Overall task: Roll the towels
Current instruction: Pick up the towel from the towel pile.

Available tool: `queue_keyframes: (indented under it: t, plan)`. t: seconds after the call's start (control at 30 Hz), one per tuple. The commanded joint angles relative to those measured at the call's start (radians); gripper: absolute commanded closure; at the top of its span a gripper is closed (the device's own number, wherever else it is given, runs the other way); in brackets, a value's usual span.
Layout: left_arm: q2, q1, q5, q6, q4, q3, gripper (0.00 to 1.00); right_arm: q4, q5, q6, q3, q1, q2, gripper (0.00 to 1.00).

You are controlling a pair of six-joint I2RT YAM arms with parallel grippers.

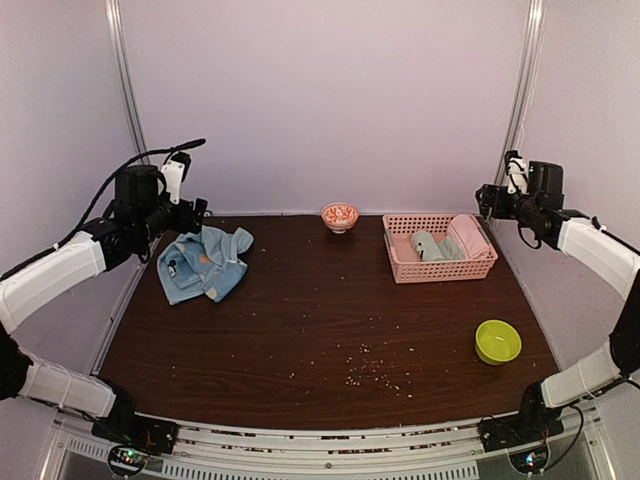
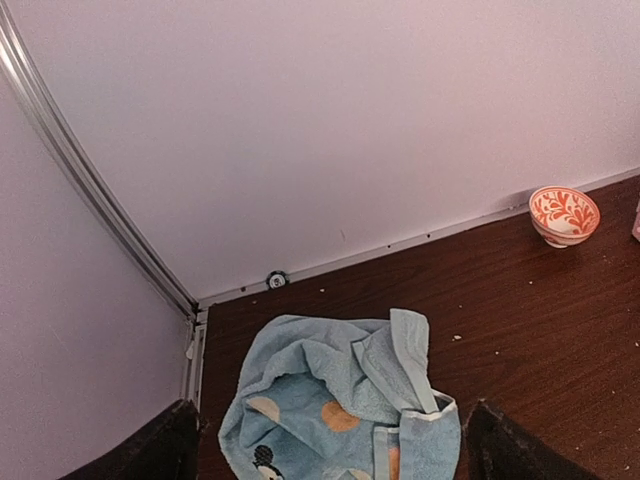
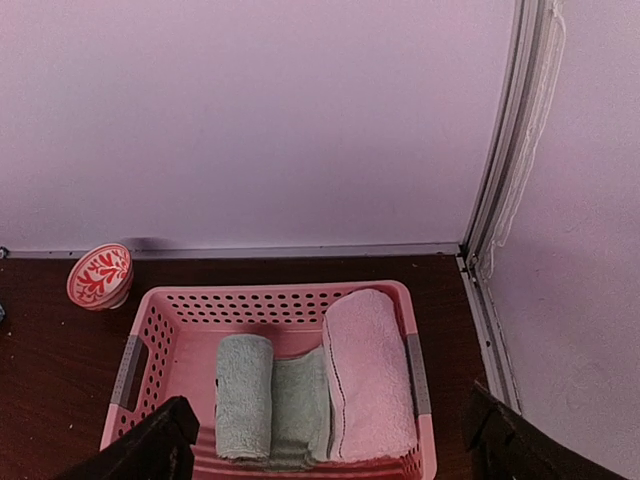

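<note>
Left gripper (image 2: 325,447) gapes empty near the crumpled spotted towel (image 2: 320,385) with its cartoon print (image 2: 262,458); right gripper (image 3: 325,440) likewise, near the basket (image 3: 270,293).

Middle: open tabletop (image 1: 330,320) between crumpled towel (image 1: 205,262) and pink basket (image 1: 438,248).
Far edge: small patterned bowl (image 1: 340,215) stands there.
Right front: green bowl (image 1: 498,342) stands there.

A light-blue towel (image 1: 205,263) dotted with orange and white spots contrasts with the dark-brown wood-grain table (image 1: 320,320), as does a small white bowl (image 1: 340,215) painted with an orange-red leaf pattern. The pink lattice basket (image 1: 440,270) shows a plain pale blue-green towel (image 3: 245,395) beside a pink towel (image 3: 368,375). A second bowl (image 1: 497,341) is plain lime green.
</note>
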Motion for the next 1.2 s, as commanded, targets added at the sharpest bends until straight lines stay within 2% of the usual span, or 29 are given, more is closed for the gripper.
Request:
queue_keyframes:
  t: [0.0,0.1,0.23,0.37,0.43,0.63,0.7,1.0,1.17]
  plan:
    - [0.023,0.015,0.086,-0.08,0.009,-0.031,0.05,0.034,-0.015,-0.022,-0.052,0.02,-0.023,0.04]
    - [0.08,0.021,0.117,-0.126,-0.04,-0.01,0.12,0.051,-0.047,-0.057,-0.111,0.029,-0.06,0.02]
    - [0.178,0.017,0.214,-0.197,-0.151,0.053,0.33,0.065,-0.086,-0.101,-0.169,0.036,-0.111,0.01]
    - [0.213,-0.006,0.286,-0.285,-0.193,0.042,0.45,0.051,-0.19,-0.145,-0.195,0.041,-0.14,0.04]
    - [0.229,-0.023,0.293,-0.307,-0.22,0.032,0.45,0.048,-0.244,-0.157,-0.202,0.043,-0.149,0.05]
    - [0.271,-0.071,0.242,-0.339,-0.289,0.0,0.38,0.068,-0.308,-0.156,-0.209,0.047,-0.156,0.06]
    - [0.307,-0.082,0.225,-0.348,-0.314,0.001,0.39,0.063,-0.334,-0.159,-0.206,0.047,-0.152,0.06]
    - [0.426,-0.106,-0.046,-0.393,-0.357,0.036,0.45,0.045,-0.401,-0.204,-0.21,0.049,-0.157,0.06]
    - [0.513,-0.104,-0.129,-0.42,-0.411,0.105,0.46,0.029,-0.417,-0.229,-0.208,0.05,-0.156,0.06]
